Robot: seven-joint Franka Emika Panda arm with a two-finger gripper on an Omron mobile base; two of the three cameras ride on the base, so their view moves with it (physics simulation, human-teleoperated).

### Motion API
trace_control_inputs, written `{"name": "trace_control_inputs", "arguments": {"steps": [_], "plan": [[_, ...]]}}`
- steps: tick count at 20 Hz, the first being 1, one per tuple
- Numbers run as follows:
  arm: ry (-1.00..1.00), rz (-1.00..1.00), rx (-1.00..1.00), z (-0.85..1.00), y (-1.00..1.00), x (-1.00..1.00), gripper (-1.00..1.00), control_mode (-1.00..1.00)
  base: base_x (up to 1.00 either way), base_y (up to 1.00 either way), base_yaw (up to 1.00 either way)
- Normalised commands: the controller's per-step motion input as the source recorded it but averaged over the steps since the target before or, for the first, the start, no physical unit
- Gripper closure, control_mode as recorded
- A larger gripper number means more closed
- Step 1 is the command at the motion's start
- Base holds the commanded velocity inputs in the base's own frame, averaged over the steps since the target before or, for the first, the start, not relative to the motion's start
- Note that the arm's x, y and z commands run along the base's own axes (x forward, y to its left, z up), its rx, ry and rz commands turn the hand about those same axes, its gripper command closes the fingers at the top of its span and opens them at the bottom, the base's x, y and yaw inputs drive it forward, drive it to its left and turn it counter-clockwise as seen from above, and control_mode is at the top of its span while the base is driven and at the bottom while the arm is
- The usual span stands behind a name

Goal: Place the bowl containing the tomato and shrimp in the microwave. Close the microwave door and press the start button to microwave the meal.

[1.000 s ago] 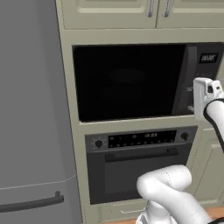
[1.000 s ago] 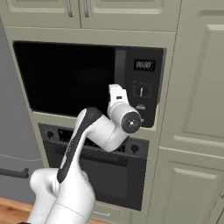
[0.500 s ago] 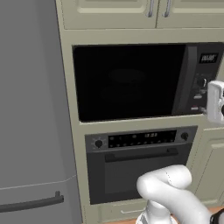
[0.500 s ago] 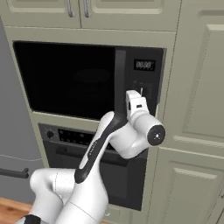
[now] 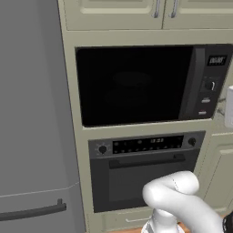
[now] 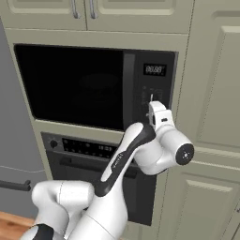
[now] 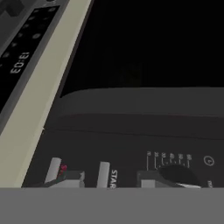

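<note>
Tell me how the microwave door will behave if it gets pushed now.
The microwave door looks shut, flush with the control strip, so a push probably won't move it. Its dark glass looks rigid and slick; contact there might slide. The vertical bar handle seems the firmest place to pull.

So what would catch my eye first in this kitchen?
Probably the big white arm curling up from below, its gripper raised to the control strip of the black microwave set in beige cabinetry. The microwave door is closed, and a black oven sits just beneath.
</note>
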Motion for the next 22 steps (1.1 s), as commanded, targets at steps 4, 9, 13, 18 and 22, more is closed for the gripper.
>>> {"name": "trace_control_inputs", "arguments": {"steps": [4,9,13,18,22], "plan": [[0.0,0.0,0.0,-0.02,-0.01,0.01,1.0,-1.0,0.0,0.0,0.0],[0.0,0.0,0.0,-0.09,0.0,0.12,1.0,-1.0,0.0,0.0,0.0],[0.0,0.0,0.0,-0.1,0.06,0.21,1.0,-1.0,0.0,0.0,0.0],[0.0,0.0,0.0,-0.08,0.05,0.2,1.0,-1.0,0.0,0.0,0.0],[-0.01,0.0,0.0,-0.05,0.03,0.21,1.0,-1.0,0.0,0.0,0.0]]}}
